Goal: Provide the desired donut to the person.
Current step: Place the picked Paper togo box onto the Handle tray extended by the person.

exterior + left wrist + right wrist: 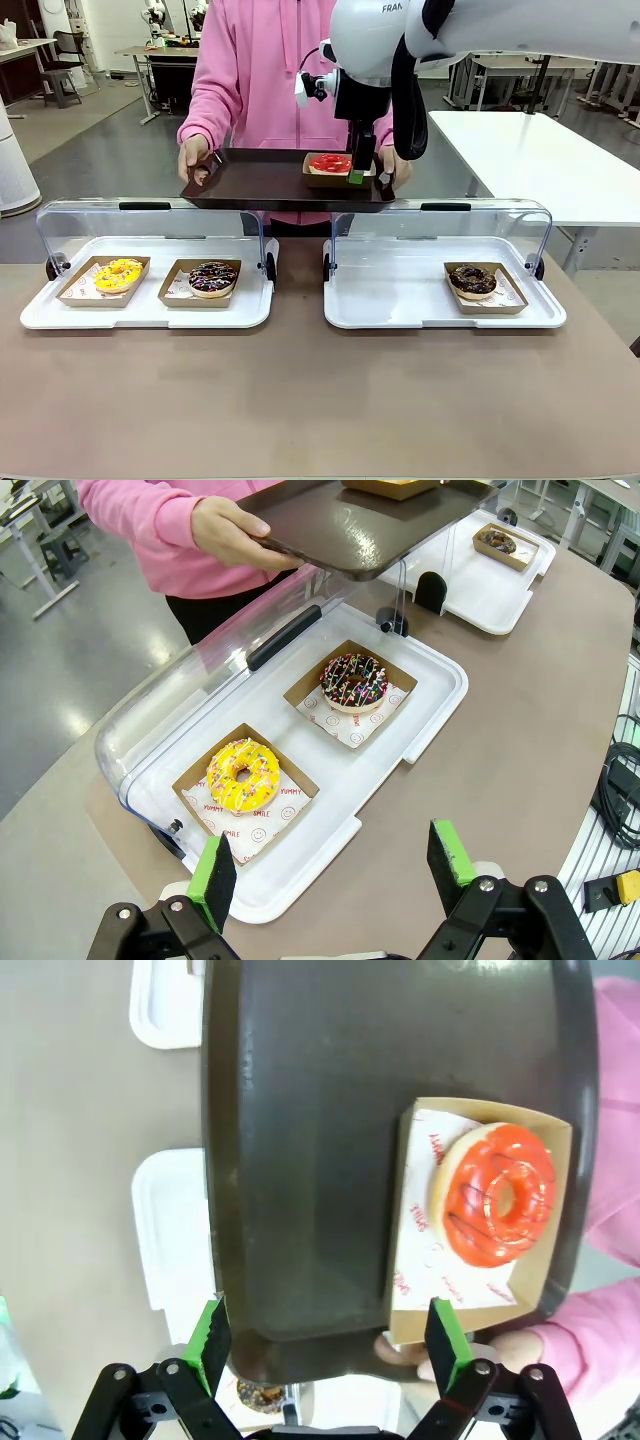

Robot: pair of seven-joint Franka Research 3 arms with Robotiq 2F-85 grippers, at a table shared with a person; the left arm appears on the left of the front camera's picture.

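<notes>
Now the red donut (497, 1195) lies just outside the spread right pincer (326, 1325).

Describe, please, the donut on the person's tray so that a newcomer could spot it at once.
The person in the pink hoodie holds a dark tray across the table. Near its right end, one donut sits in a cardboard box. It alone is iced red; the donuts in the white cases are yellow or chocolate.

"FRAN" on arm (372, 35); "YUMMY" on liner (268, 816)
</notes>
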